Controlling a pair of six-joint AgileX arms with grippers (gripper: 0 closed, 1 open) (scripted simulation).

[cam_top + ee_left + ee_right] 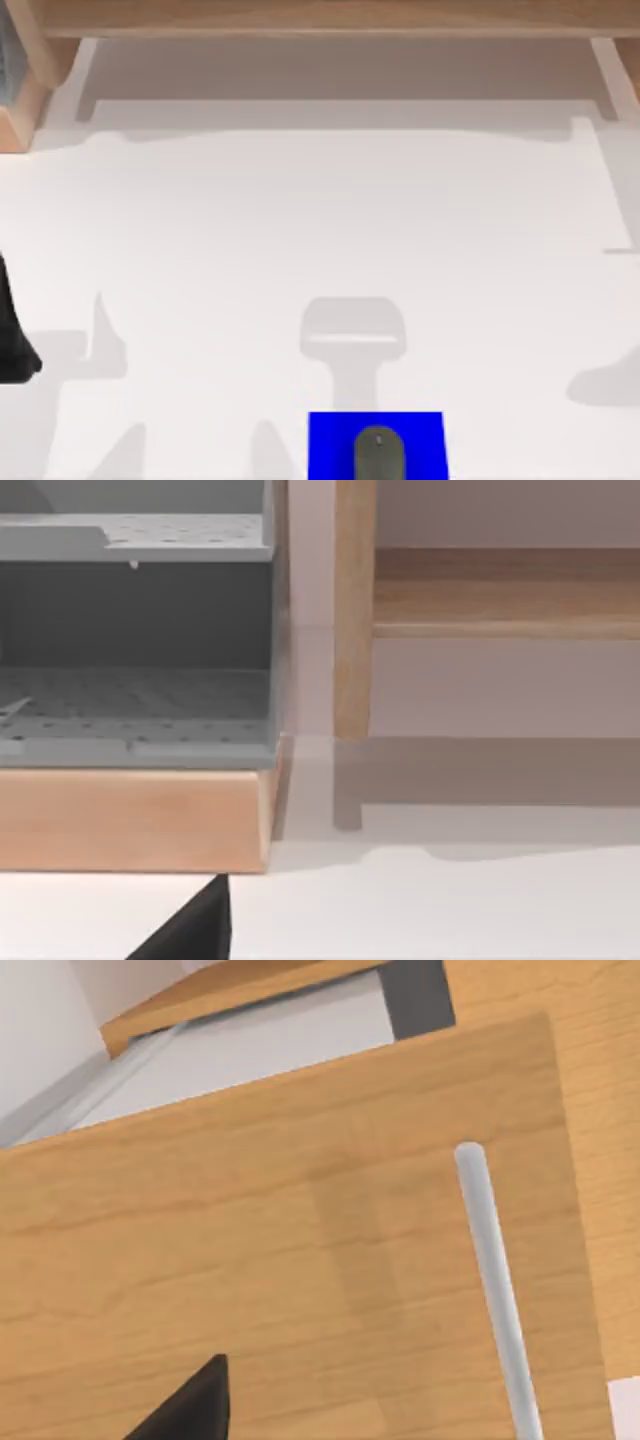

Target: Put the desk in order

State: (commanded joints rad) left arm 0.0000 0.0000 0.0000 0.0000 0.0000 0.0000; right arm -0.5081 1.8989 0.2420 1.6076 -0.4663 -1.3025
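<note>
1. Top view: the white worktop (330, 220) spreads across the scene, with its wooden shelf (320, 15) raised along the far edge. A blue pad (330, 440) lies at the near edge, and a grey mouse (379, 455) rests on it. A dark part of the left arm (12, 340) sits at the left edge
2. Left wrist view: a grey perforated tray (140, 695) stands on a wooden base (130, 820), just beside a shelf leg (353, 610). A dark tip of the left pincer (195, 930) shows; its opening cannot be told
3. Right wrist view: a wooden panel (280, 1260) carries a grey bar handle (495, 1280). A dark tip of the right pincer (195, 1405) shows; its opening cannot be told
</note>
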